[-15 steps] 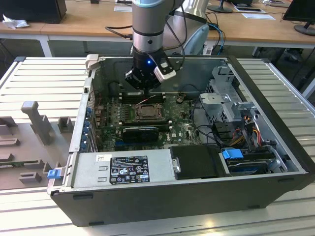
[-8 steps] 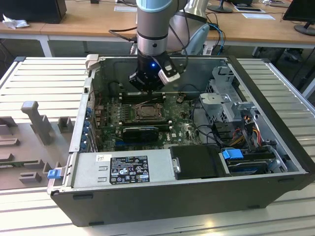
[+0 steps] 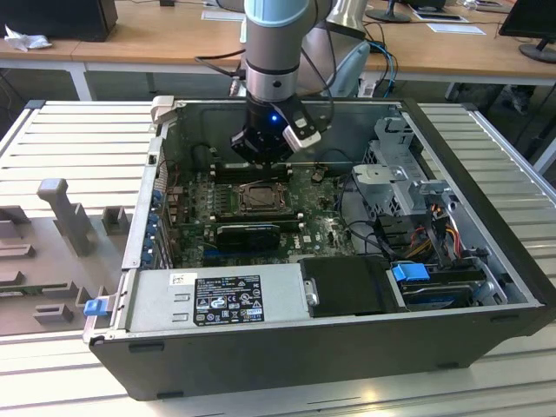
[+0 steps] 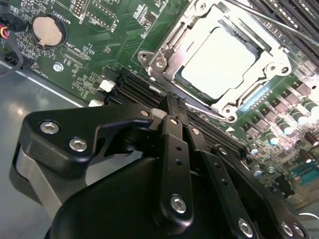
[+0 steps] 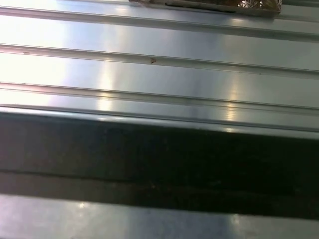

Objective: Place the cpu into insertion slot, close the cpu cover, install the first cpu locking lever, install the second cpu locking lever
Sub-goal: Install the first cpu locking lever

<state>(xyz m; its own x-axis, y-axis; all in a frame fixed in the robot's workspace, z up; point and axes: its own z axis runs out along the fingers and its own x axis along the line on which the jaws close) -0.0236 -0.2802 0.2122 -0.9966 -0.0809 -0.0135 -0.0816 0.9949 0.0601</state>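
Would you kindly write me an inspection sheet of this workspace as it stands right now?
Surface: ribbed metal table carrying an open computer case.
Job's things: the cpu lies in the insertion slot; the cpu cover is down around it.
Clutter: grey foam tray on the exterior view's left.
Grippers: the gripper hangs over the green board beside the slot, fingers together, holding nothing.
Cables: a coloured bundle by the drive cage, on the exterior view's right.
Surroundings: wooden desks behind.
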